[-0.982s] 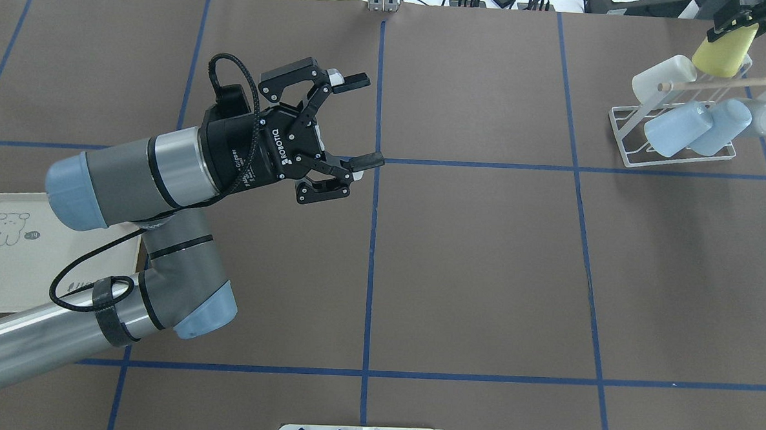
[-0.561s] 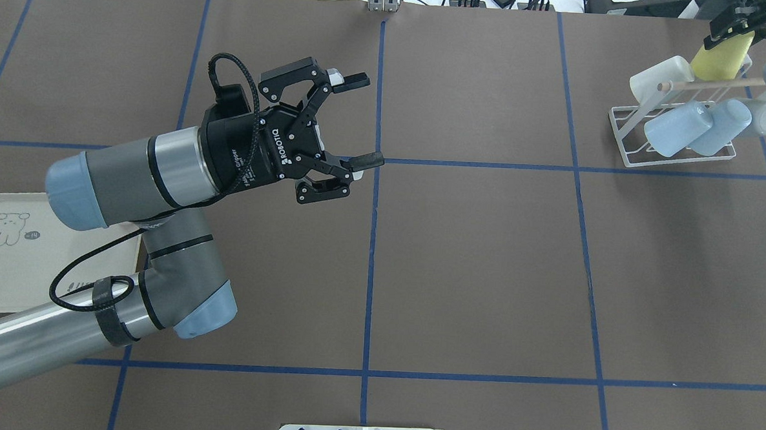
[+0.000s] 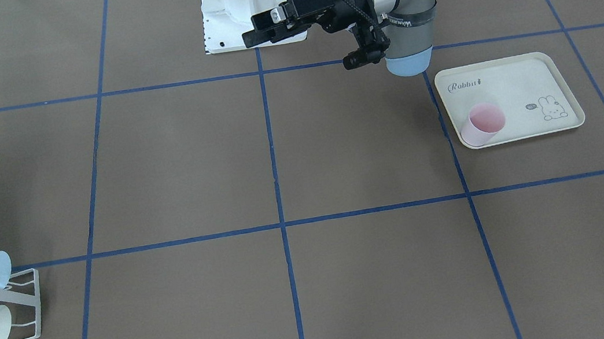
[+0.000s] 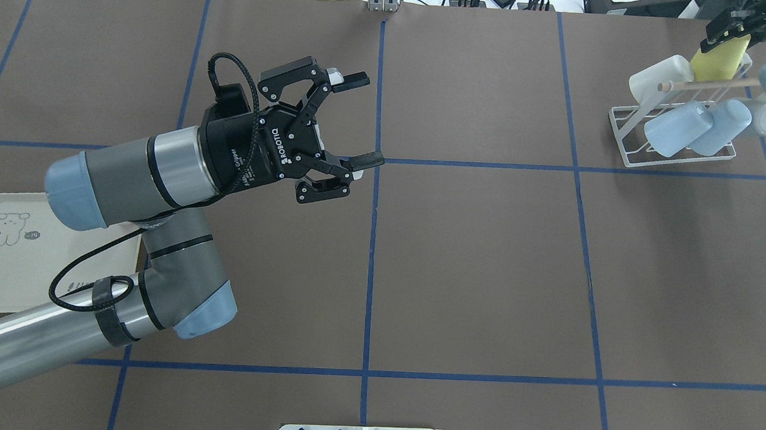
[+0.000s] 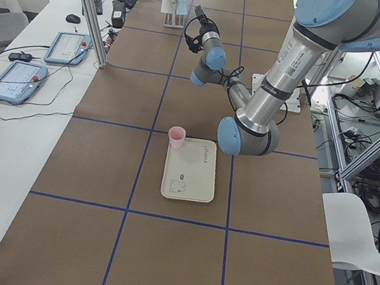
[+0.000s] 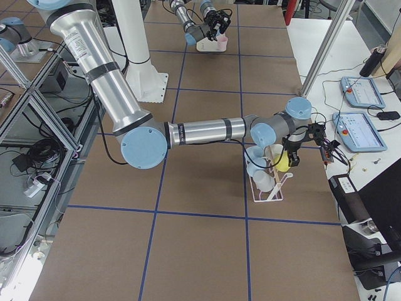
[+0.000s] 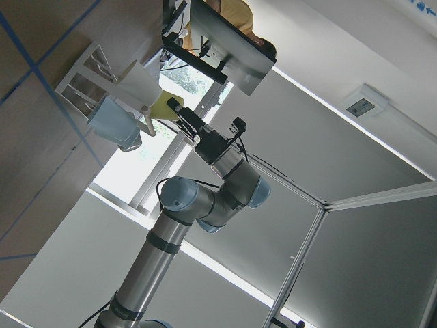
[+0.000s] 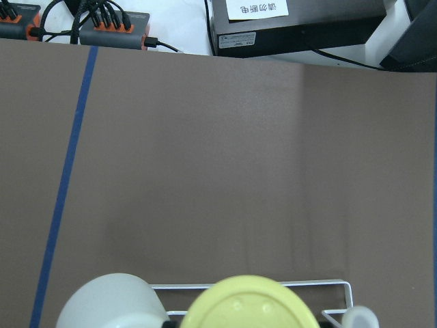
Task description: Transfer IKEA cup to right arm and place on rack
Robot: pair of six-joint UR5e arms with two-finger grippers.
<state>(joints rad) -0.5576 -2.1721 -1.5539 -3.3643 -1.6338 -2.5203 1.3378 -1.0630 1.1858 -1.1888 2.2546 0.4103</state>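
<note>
Your handover looks done: left end effector (image 4: 364,118) spread, empty over the worktop (image 4: 484,277); right end effector (image 4: 732,35) pinches the yellow IKEA cup (image 4: 719,61) at the rack (image 4: 620,138), seating and release remaining.

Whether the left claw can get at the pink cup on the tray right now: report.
Probably yes. The left claw is open and empty, and the pink cup stands upright at a corner of the tray, alone on it.

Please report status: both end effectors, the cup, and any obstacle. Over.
Left end effector open, empty. Right end effector shut on yellow cup, at the rack. Prongs crowded with other cups.
</note>
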